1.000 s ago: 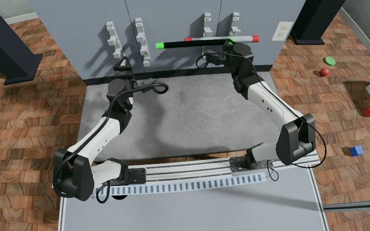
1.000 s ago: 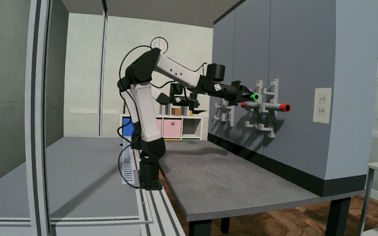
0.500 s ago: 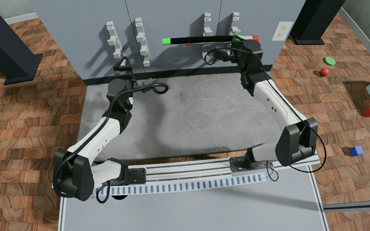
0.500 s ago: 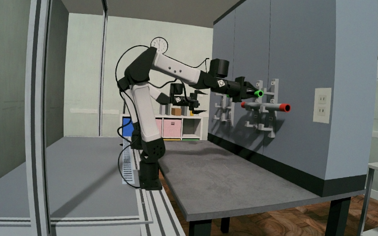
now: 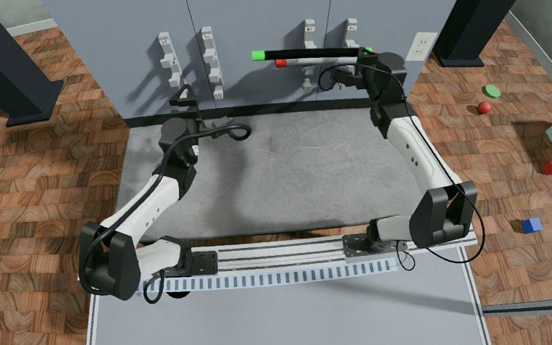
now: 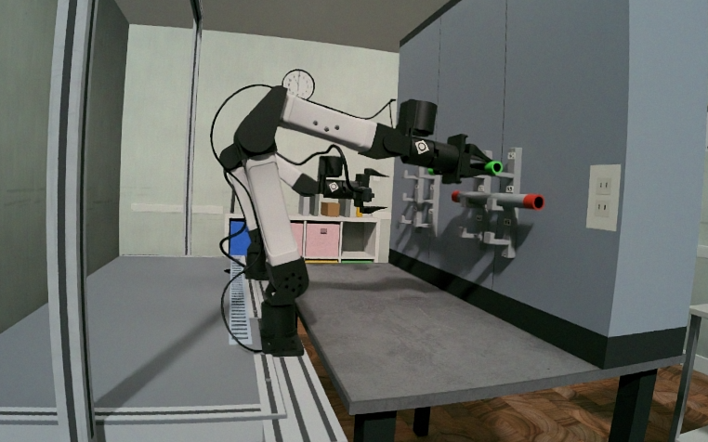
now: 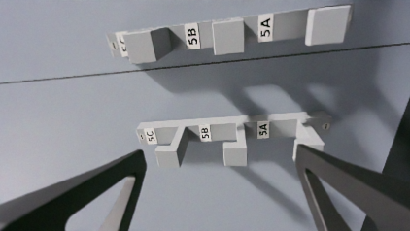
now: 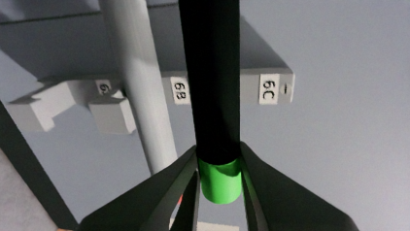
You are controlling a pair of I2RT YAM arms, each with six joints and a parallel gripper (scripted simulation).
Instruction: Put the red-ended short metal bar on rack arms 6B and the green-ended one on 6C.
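Note:
The red-ended grey bar [image 5: 299,61] [image 6: 513,201] [image 8: 141,82] rests across the 6B pair of rack arms. My right gripper [image 6: 487,165] [image 8: 219,150] is shut on one end of the green-ended black bar [image 5: 308,53] [image 8: 216,73]. That bar is held roughly level, in front of the wall and higher than the red-ended bar. In the top view it reaches well left of the 6 rack's left strip [image 5: 309,36]. In the right wrist view it crosses between labels 6B and 6C and hides the 6C arm. My left gripper [image 5: 208,103] [image 6: 386,191] [image 7: 217,154] is open and empty, facing the 5 rack.
The 5 rack has two strips, left [image 5: 164,42] and right [image 5: 206,35], with bare arms. The grey wall [image 5: 256,25] stands behind the racks. The grey table [image 5: 290,171] [image 6: 427,330] lies below. A wall outlet [image 5: 421,46] [image 6: 604,196] is beyond the 6 rack.

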